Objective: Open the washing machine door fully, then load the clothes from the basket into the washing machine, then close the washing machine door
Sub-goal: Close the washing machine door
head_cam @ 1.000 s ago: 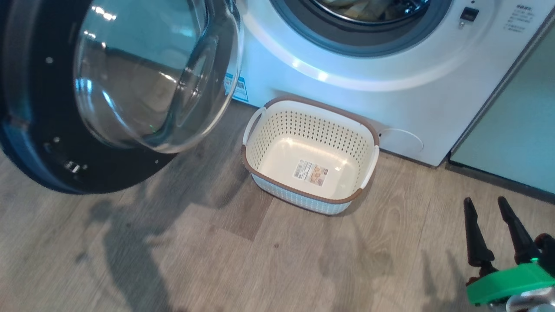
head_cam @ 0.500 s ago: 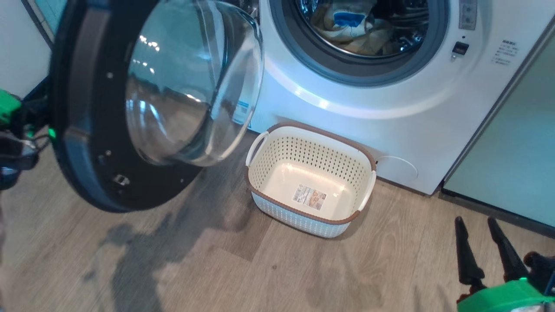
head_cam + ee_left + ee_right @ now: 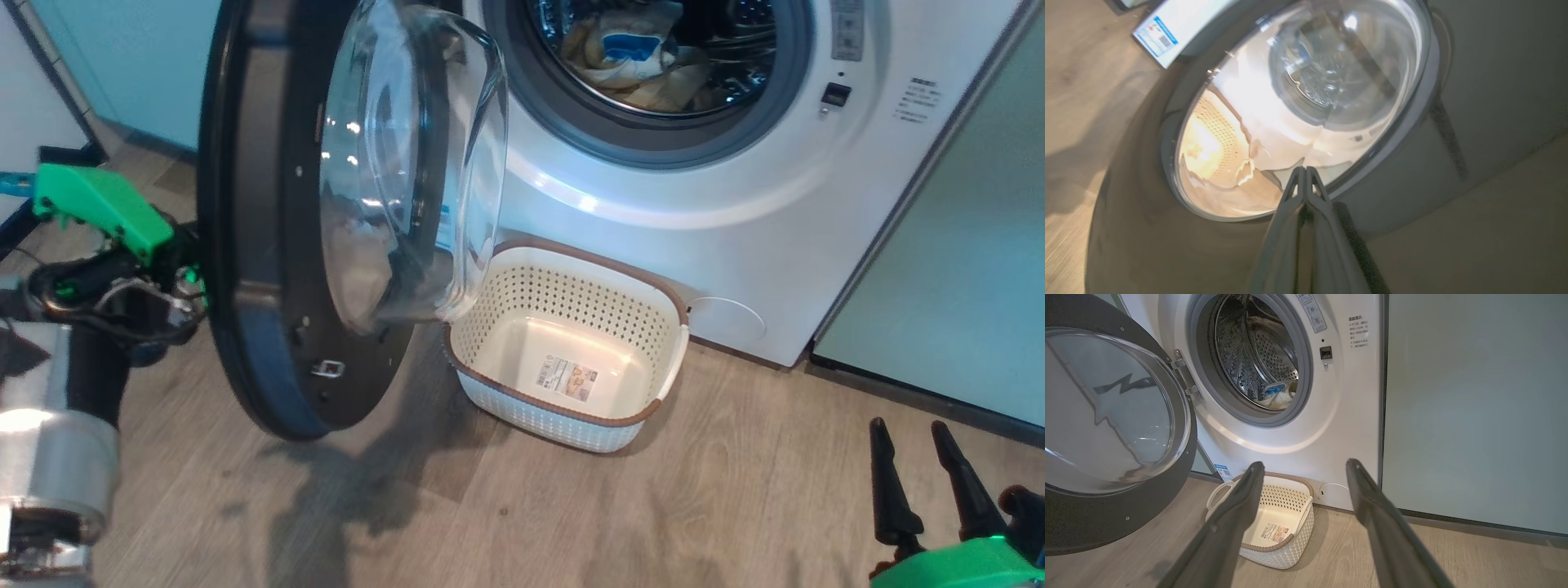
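Left hand (image 3: 1303, 171), bottom centre of the left wrist view: clenched on nothing, both fingers pressed together, tips at the lower edge of the glass on the outer face of the washing machine door (image 3: 245, 245); contact impossible to judge. In the head view, behind that door at the left of frame.

Door swung out from the washing machine (image 3: 653, 212), nearly edge-on in the head view, glass bowl bulging to the right.

Right hand (image 3: 908, 429), lower right of the head view: released, fingers spread apart, over the wooden floor (image 3: 571, 506), well apart from everything.

Clothes (image 3: 629, 49) inside the steel drum, top centre.

Basket (image 3: 563, 302) on the floor just before the washer, centre of frame, label showing on its bottom.

Pale green cabinet (image 3: 963, 286) at the right edge.
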### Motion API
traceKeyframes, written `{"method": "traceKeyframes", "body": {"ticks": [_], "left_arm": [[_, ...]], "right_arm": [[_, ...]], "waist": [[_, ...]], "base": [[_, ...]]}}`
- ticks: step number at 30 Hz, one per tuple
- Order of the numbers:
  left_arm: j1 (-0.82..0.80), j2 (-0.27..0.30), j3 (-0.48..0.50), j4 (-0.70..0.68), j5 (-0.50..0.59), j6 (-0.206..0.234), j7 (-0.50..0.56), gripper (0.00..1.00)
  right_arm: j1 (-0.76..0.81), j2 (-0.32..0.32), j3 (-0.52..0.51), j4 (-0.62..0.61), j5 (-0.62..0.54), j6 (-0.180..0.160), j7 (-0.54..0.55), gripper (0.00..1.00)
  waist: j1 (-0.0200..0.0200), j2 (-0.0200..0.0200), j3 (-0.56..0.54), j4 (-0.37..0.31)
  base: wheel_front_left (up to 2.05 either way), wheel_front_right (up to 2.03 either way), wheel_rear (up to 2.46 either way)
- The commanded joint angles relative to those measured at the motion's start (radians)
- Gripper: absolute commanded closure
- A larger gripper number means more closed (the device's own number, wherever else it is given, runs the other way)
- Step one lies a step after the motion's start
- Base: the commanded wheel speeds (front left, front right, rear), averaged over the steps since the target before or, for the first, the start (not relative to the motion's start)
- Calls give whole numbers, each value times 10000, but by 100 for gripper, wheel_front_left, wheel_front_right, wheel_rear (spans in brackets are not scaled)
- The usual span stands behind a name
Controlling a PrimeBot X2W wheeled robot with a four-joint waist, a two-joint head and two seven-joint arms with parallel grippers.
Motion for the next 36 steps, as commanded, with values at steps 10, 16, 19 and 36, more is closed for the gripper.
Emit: {"method": "traceKeyframes", "body": {"ticks": [10,16,19,36], "left_arm": [[316,-358,110,-1691,-340,-56,162,100],[735,-897,212,-2381,-379,1,-410,100],[850,-1027,328,-2500,-398,16,-690,100],[896,-1327,608,-2533,-338,-19,-1664,100]], "right_arm": [[-314,-97,238,-307,7,-29,-96,0],[-357,-60,180,-297,-4,-29,-96,0],[-390,-49,240,-298,0,-29,-96,0],[-514,-122,390,-297,14,-29,-96,0]], "waist": [[0,-1,107,-538],[0,-1,223,-1143],[0,-1,288,-1532],[0,-1,411,-3972]], "base": [[0,0,0],[0,0,0],[0,0,0],[0,0,0]]}}
